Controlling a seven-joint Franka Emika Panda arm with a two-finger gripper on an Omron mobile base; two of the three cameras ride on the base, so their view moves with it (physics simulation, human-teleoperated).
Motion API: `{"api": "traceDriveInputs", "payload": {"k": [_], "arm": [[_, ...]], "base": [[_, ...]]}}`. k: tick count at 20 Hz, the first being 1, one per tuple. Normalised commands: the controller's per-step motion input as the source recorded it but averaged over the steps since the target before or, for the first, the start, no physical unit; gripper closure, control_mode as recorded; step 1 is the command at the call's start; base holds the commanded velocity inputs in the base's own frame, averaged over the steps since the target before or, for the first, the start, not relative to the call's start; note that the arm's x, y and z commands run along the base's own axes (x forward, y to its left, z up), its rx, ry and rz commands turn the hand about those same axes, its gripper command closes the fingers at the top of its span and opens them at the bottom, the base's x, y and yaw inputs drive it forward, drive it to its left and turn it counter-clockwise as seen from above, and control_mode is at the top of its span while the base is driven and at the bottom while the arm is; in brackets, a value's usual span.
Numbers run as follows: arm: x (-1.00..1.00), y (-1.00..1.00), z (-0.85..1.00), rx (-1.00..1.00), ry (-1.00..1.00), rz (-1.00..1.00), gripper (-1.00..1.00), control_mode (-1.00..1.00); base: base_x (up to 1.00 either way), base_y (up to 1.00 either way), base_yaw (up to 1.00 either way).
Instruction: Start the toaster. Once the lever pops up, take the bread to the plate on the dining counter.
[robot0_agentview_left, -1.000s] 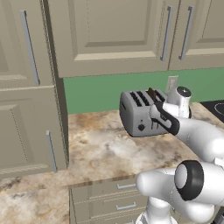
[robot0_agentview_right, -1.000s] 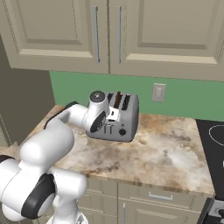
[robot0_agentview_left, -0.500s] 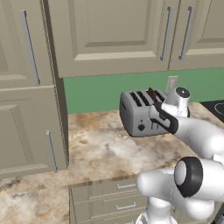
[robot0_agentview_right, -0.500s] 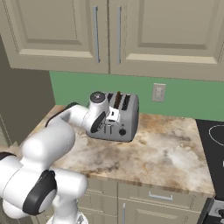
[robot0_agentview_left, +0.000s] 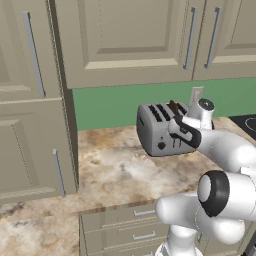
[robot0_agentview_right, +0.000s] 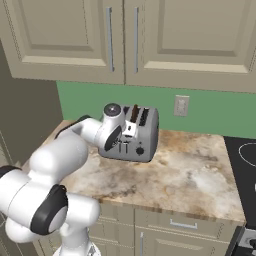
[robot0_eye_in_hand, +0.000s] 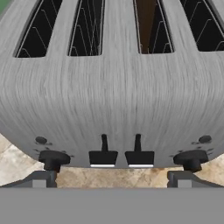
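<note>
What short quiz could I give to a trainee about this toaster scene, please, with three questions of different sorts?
1. True or false: the bread stands in a slot of the toaster.
2. How many slots does the toaster have? A) two B) four C) six
3. Fill in: the pincer is ____ and holds nothing.

Key: 1 true; 2 B; 3 open.

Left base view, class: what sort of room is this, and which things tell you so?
Most likely a home kitchen: a toaster stands on a marbled worktop with drawers below, and beige wall cupboards hang above a green backsplash.
</note>
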Motion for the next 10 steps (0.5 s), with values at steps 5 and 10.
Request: {"api": "traceDriveInputs", "payload": {"k": [5, 10], "arm": [[0.13, 0.0, 0.0, 0.0, 0.0, 0.0, -1.0, -1.0], [0.05, 0.0, -0.06, 0.0, 0.0, 0.0, -1.0, -1.0]], "base": [[0.0, 0.0, 0.0], [0.0, 0.0, 0.0]]}}
